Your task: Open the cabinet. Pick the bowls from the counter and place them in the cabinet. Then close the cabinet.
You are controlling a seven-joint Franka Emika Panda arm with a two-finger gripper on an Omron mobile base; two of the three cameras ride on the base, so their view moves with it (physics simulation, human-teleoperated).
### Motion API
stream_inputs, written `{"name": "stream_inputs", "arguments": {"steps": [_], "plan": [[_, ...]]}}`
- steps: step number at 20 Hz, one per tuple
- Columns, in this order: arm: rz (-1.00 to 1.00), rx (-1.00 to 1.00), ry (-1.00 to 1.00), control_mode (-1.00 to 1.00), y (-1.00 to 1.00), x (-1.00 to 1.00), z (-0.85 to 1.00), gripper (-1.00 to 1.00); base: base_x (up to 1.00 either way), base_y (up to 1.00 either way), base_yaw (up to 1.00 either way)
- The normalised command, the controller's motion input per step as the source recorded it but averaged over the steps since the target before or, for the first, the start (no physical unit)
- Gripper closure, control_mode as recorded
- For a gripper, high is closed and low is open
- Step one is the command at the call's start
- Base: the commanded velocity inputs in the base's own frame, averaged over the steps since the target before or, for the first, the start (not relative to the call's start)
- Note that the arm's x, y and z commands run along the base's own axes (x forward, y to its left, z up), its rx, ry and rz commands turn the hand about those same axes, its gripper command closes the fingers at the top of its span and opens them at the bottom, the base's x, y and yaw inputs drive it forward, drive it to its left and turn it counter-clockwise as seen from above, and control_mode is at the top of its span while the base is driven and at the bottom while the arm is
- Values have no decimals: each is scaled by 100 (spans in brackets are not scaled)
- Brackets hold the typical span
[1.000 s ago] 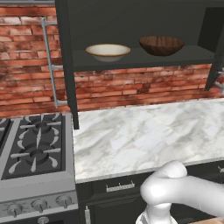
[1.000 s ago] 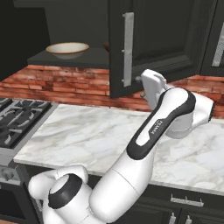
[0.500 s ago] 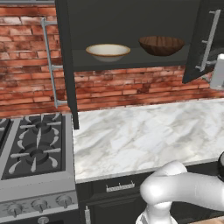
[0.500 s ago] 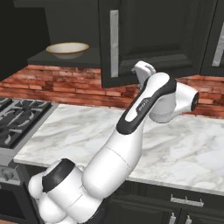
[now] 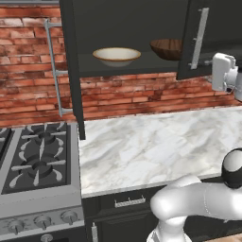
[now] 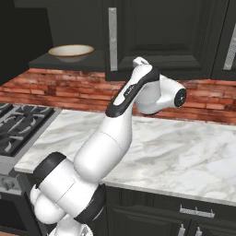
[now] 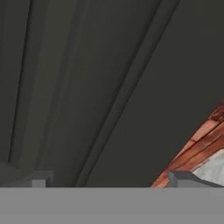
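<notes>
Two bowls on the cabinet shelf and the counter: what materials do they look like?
Cream bowl: likely glazed ceramic, smooth pale body, tan rim. Dark bowl: looks like wood, brown with grain lines. Counter: polished marble look, white-grey veining; could be a veined laminate.

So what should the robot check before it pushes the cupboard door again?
1. Both bowls on the shelf: ok. The cream bowl and the brown bowl sit inside the cabinet.
2. Counter has no bowls left: ok.
3. Gripper holds nothing: ok, it is open against the dark door panel.
4. Right door closed: not ok, partly open.
5. Left door closed: not ok, wide open.
6. Brown bowl out of the door's way: cannot tell, the door hides part of it.
</notes>
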Motion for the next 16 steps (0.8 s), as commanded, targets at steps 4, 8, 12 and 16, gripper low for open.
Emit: {"name": "stream_inputs", "arguments": {"steps": [4,8,12,16], "plan": [[-14,0,34,-100,0,57,0,-100,0,0,0],[-12,0,39,-100,0,58,0,-100,0,0,0],[-3,0,25,-100,-1,38,0,-100,0,0,0],[0,0,-8,-100,0,33,-21,-100,0,0,0]]}}
